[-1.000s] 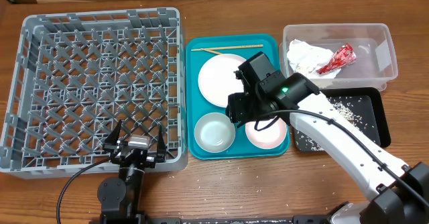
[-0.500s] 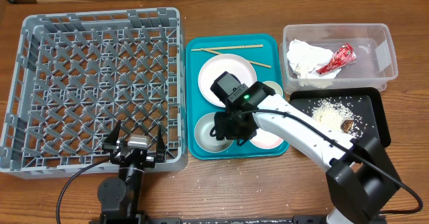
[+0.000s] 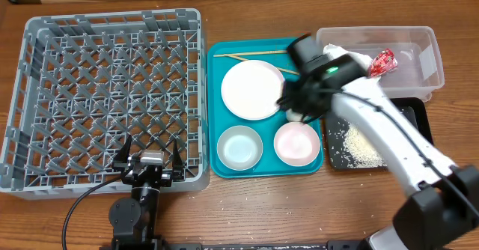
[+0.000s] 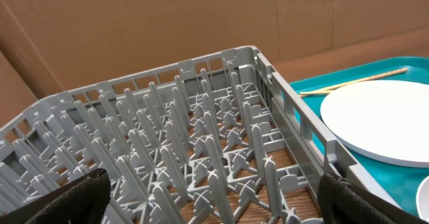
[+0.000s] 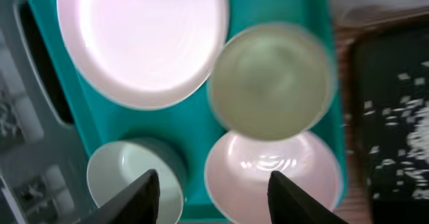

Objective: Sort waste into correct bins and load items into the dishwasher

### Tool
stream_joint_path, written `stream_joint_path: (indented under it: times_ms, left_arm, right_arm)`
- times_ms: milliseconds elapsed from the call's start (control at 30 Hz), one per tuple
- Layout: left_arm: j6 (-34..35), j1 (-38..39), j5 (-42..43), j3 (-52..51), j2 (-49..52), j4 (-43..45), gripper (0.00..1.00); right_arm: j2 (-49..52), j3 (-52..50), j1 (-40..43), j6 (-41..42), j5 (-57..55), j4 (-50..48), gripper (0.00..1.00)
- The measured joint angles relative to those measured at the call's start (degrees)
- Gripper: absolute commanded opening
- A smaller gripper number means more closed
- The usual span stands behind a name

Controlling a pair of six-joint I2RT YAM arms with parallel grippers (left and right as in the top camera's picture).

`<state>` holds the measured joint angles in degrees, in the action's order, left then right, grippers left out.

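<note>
Right gripper: fingers spread, holding nothing, above the small pale round cup on the large teal plastic tray. Cup sits beside the round white plate. Views are blurred, so the cup is only probably the target.

To do well: centre on the rim, descend straight, stay clear of the small pink bowl.

Left gripper: open, idle at the empty square grey lattice dish rack.

Surface: brown wooden table, cardboard wall behind.
</note>
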<state>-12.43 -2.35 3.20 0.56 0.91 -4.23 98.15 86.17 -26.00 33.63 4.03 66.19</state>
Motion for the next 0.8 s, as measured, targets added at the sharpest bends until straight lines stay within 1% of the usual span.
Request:
stream_joint_path:
  times_ms: [133, 233, 300, 400, 633, 800]
  left_arm:
    - [1.07, 0.0, 0.04, 0.0, 0.0, 0.26, 1.0]
    - [5.42, 0.0, 0.35, 0.02, 0.0, 1.46, 1.0]
    - [9.14, 0.0, 0.42, 0.85, 0.02, -1.05, 1.0]
    - [13.62, 0.0, 0.42, 4.92, 1.11, -7.98, 1.0]
    - [20.96, 0.0, 0.52, 26.27, 10.73, -18.69, 1.0]
    - [25.7, 0.0, 3.85, 41.57, 22.56, -29.16, 1.0]
  right_arm:
    - [-0.59, 0.17, 7.04, -0.92, -0.46, 0.37, 0.54]
    - [-0.55, 0.17, 10.16, -1.64, -0.87, -0.68, 0.54]
    - [-0.35, 0.17, 11.37, -2.19, -1.07, -1.79, 0.54]
    - [0.96, 0.07, 11.67, -2.58, -1.07, -2.14, 0.54]
    - [6.45, -0.44, 11.65, -2.99, -1.05, -1.6, 0.53]
    - [7.34, -0.59, 11.65, -3.21, -1.07, -1.55, 0.48]
